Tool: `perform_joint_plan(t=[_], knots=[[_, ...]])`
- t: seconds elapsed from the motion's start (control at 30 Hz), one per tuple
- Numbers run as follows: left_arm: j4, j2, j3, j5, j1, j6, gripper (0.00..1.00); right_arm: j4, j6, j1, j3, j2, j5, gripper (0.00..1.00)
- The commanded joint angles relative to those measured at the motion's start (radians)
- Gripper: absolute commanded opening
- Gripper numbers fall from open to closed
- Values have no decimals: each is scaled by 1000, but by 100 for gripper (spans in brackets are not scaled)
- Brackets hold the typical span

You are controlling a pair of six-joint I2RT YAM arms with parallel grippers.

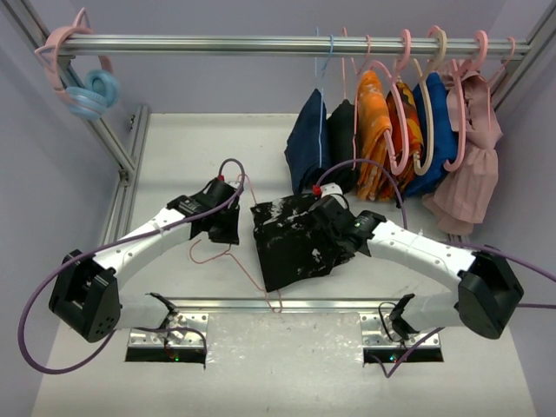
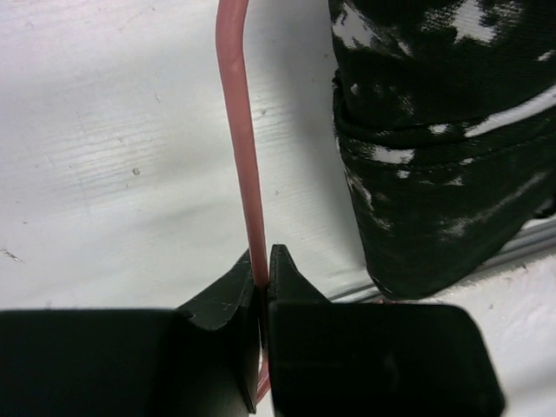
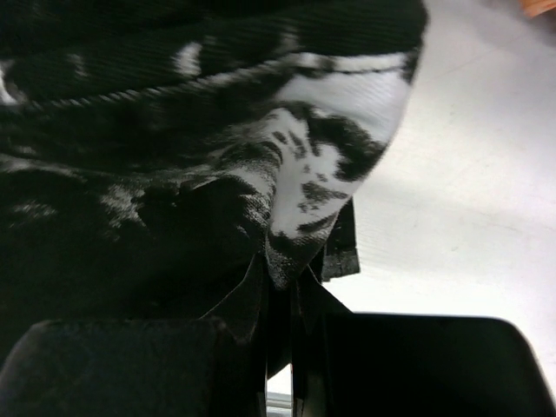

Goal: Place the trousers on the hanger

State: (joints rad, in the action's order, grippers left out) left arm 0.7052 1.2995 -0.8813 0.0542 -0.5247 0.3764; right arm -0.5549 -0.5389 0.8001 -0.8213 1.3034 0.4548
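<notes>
Left claw (image 2: 263,265) is pinched tight on the thin pink hanger (image 2: 236,122), down at the white desk (image 1: 187,148); right claw (image 3: 280,282) is closed on a fold of the trousers (image 1: 291,243), heaped mid-desk just right of the hanger wire; far right, other clothes (image 1: 391,130) hang from a rail (image 1: 217,41).

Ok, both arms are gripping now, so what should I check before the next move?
1. Left gripper shut on the thin pink wire hanger: ok.
2. Right gripper shut on the black, white-splattered fabric trousers: ok.
3. Right grip secure: cannot tell; only a fold of fabric sits in the jaws.
4. Trousers draped over the hanger: cannot tell; the top view loses the wire at the fabric's edge.
</notes>
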Motion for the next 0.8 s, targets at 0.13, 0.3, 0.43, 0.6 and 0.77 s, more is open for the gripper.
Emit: perform_joint_plan(t=[0.13, 0.3, 0.43, 0.6, 0.77], knots=[[-13, -151, 119, 238, 0, 128, 0, 142, -12, 26, -35, 253, -24, 0], [-31, -259, 195, 324, 15, 275, 0, 155, 5, 42, -86, 411, -56, 0], [102, -377, 138, 187, 46, 364, 0, 137, -7, 118, -129, 467, -111, 0], [254, -406, 48, -19, 72, 393, 0, 144, -73, 248, -184, 439, -236, 0], [189, -331, 152, 41, 115, 340, 0, 135, -113, 271, -241, 419, -281, 0]])
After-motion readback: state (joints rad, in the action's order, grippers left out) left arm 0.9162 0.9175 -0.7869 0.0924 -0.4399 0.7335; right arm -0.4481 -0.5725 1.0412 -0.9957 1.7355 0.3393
